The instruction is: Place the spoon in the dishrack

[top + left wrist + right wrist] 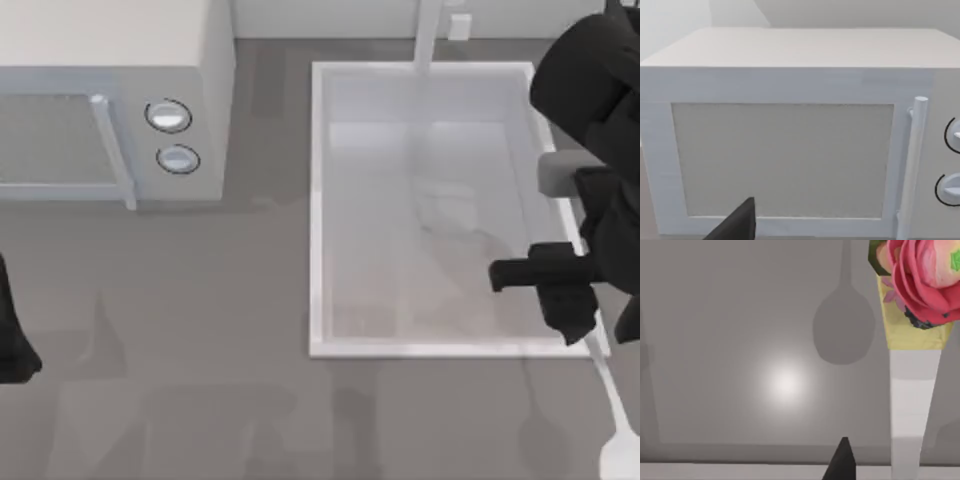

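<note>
We are holding our right gripper (568, 322) over the right rim of the sink (318, 200), near its front right corner, with the dark arm reaching in from the top view's right edge. The spoon (608, 385) is sticking out from under the gripper: its pale handle is running away toward the front right of the table, and its rounded end is lying close to the lower right corner of the top view, above the grey tabletop (200, 400). In the right wrist view the spoon (912, 390) is running up close past the camera, its cream handle joining a short yellow neck and a red, flower-like end, and it is casting a spoon-shaped shadow on the grey surface below; a single dark fingertip (841, 462) is showing beside the handle. The spoon is appearing to be gripped, yet we cannot tell how far the fingers are closed, since the contact itself is hidden. Our left arm is resting parked at the left edge of the table, its gripper (12, 345) well apart from the sink and facing the white microwave (790, 150), one dark fingertip (737, 225) showing low in the left wrist view.
</note>
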`<control>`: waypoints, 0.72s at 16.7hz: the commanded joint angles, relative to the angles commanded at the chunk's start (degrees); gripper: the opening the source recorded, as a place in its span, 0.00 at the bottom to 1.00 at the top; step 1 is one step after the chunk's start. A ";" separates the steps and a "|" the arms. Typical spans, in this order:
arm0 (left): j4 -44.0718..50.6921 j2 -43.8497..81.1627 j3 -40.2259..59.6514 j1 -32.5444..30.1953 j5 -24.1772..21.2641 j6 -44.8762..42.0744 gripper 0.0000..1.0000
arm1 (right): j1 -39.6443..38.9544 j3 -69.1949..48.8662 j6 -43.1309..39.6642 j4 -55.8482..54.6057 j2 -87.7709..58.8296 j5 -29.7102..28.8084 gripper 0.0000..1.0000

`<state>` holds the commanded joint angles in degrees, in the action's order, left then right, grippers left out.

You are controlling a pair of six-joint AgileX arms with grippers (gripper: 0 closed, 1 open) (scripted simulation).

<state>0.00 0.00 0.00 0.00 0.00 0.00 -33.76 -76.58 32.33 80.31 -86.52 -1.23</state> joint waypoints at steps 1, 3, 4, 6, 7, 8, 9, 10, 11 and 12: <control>0.00 0.00 0.00 0.00 0.00 0.00 1.00 | 0.10 -2.16 -0.15 2.32 0.85 0.01 0.00; 0.00 0.00 0.00 0.00 0.00 0.00 1.00 | 0.29 -4.83 -0.40 5.09 2.16 0.02 0.00; 0.00 0.00 0.00 0.00 0.00 0.00 1.00 | 0.33 -5.33 -0.46 5.59 2.45 0.02 0.00; 0.00 0.00 0.00 0.00 0.00 0.00 1.00 | 0.33 -5.33 -0.46 5.60 2.45 0.02 0.00; 0.00 0.00 0.00 0.00 0.00 0.00 1.00 | 0.33 -5.33 -0.46 5.60 2.45 0.02 0.00; 0.00 0.00 0.00 0.00 0.00 0.00 1.00 | 0.09 -5.18 -0.35 5.45 2.27 0.05 0.00; 0.00 0.00 0.00 0.00 0.00 0.00 1.00 | 0.16 -5.18 -0.39 5.38 2.29 0.09 0.00; 0.00 0.00 0.00 0.00 0.00 0.00 1.00 | 0.79 -5.15 -0.68 4.76 2.54 0.44 0.00; 0.00 0.00 0.00 0.00 0.00 0.00 1.00 | 1.99 -5.08 -1.21 3.60 3.00 1.11 0.00; 0.00 0.00 0.00 0.00 0.00 0.00 1.00 | 3.72 -4.93 -1.96 1.90 3.65 2.06 0.00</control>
<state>0.00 0.00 0.00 0.00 0.00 0.00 -30.03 -81.51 30.38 82.20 -82.87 0.83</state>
